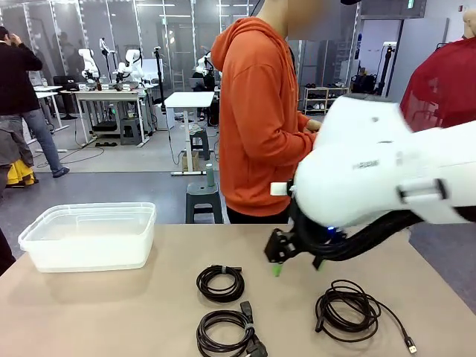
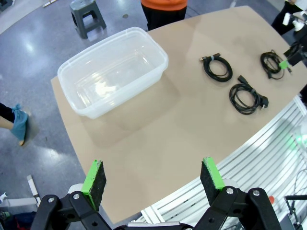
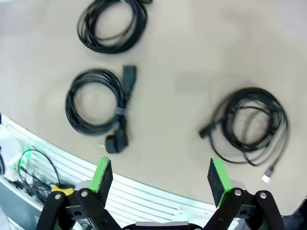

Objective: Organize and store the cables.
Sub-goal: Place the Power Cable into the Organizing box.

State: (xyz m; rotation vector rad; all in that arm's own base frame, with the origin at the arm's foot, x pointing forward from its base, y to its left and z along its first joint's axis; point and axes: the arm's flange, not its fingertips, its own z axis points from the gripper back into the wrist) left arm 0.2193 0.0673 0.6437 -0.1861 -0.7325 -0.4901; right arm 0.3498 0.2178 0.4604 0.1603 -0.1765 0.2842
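Note:
Three coiled black cables lie on the tan table. A small tied coil (image 1: 219, 282) sits in the middle, a power cord coil (image 1: 227, 333) with a plug lies nearer the front edge, and a looser coil (image 1: 349, 309) with a small connector lies to the right. My right gripper (image 1: 297, 262) hovers open above the table between the small coil and the loose coil, holding nothing. Its wrist view looks down on the small coil (image 3: 112, 24), the power cord coil (image 3: 96, 108) and the loose coil (image 3: 252, 124), past its open gripper (image 3: 159, 175). My left gripper (image 2: 152, 175) is open and empty, high above the table's edge.
A clear plastic bin (image 1: 89, 236) stands empty at the table's far left; the left wrist view has the bin (image 2: 115, 72) too. A person in an orange hoodie (image 1: 260, 119) stands at the far side. A metal frame (image 2: 268, 143) runs along the near edge.

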